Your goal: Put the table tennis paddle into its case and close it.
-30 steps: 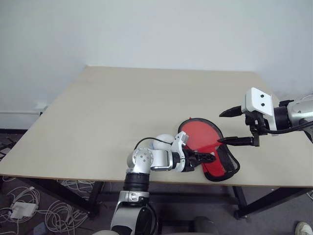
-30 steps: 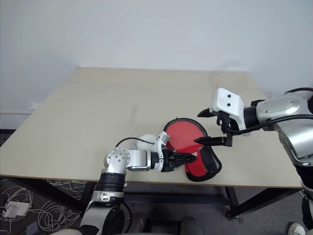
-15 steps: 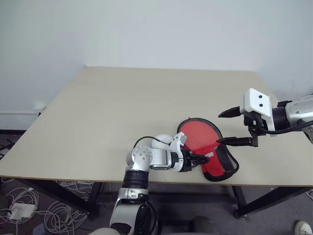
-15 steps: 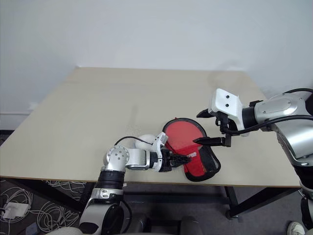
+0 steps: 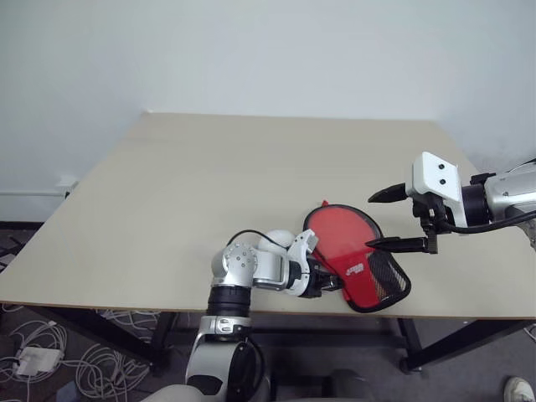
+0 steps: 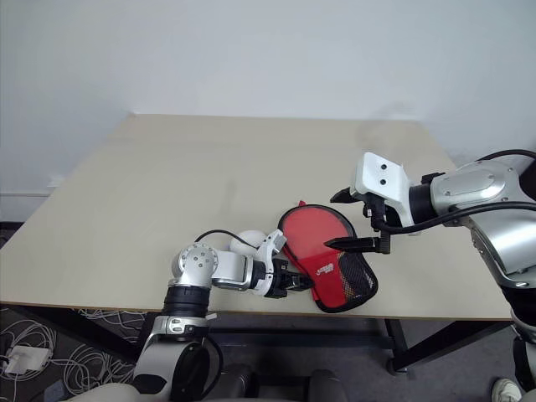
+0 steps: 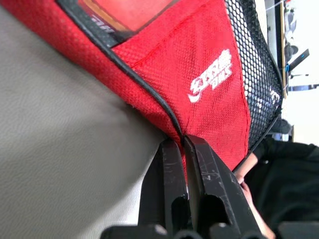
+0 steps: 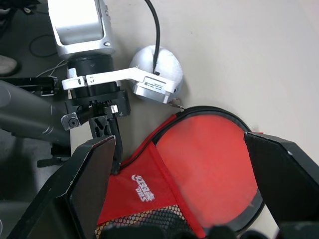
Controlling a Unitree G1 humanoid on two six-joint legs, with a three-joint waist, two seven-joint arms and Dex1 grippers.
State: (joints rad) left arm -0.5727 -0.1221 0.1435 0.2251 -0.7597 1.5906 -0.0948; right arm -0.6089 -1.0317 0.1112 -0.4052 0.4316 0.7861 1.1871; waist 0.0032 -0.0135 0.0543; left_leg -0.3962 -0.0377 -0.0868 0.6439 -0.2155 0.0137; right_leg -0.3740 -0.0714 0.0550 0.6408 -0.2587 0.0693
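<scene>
Case (image 5: 356, 270) edge pinched by left end effector (image 5: 329, 284), table (image 5: 209, 193) front

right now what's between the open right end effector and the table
The red case with the paddle's red face showing in its open mouth lies under the right end effector, seen in the right wrist view.

You are looking at a plain office or lab room set up for testing. A bare beige counter (image 5: 209, 193) on black metal legs (image 5: 435, 343) stands against an unadorned white wall (image 5: 268, 50). On the dark patterned carpet (image 5: 17, 251) under its left side lie loose white cables (image 5: 84, 360) and a power adapter (image 5: 33, 360).
</scene>
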